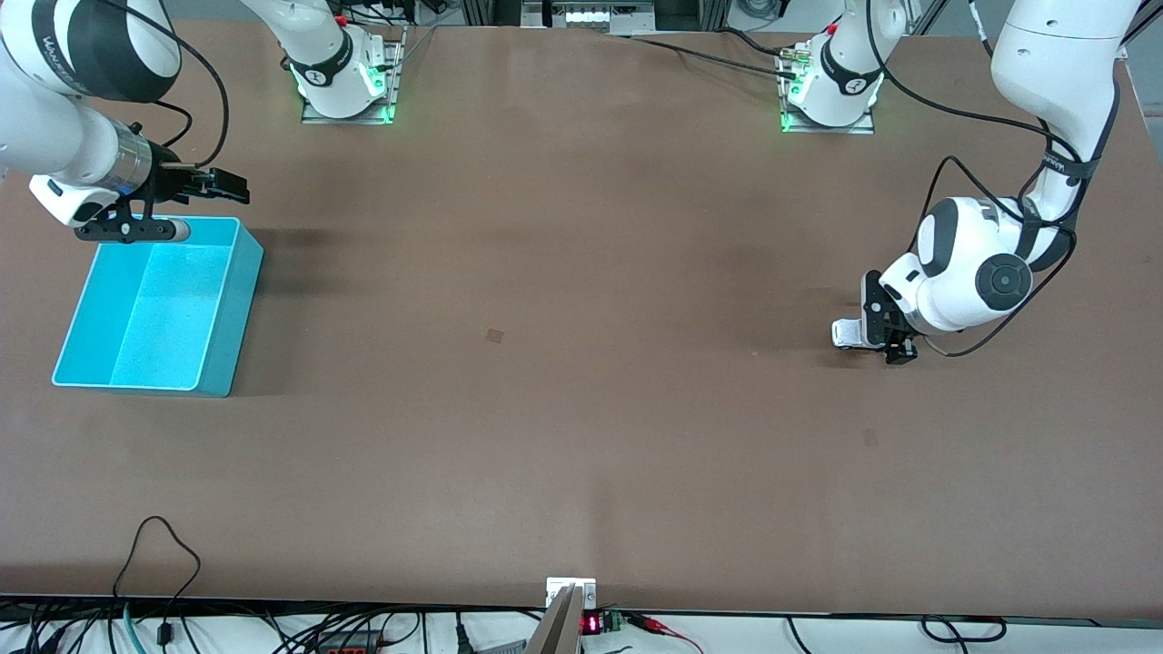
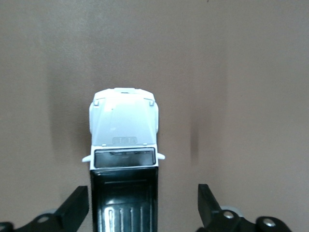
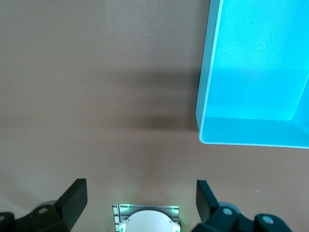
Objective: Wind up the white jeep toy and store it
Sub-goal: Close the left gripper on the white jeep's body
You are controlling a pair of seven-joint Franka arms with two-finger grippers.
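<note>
Bin point(image 1: 154, 304) at the right arm's end sits empty, right hand point(image 1: 213, 186) waiting wide just above its rim. White jeep toy point(image 2: 124, 159) rests on the bench between the wide fingers of the left hand point(image 1: 877, 341); off-centre, it may skew as they close.

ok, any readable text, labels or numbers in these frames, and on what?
Right arm: lettering on the black band, too small to read.
Left arm: lettering on the dark band, unreadable.
Red digit display at the table's near edge: digits blurred.
White jeep toy: raised badge on the hood, illegible.
Cyan bin: none.
</note>
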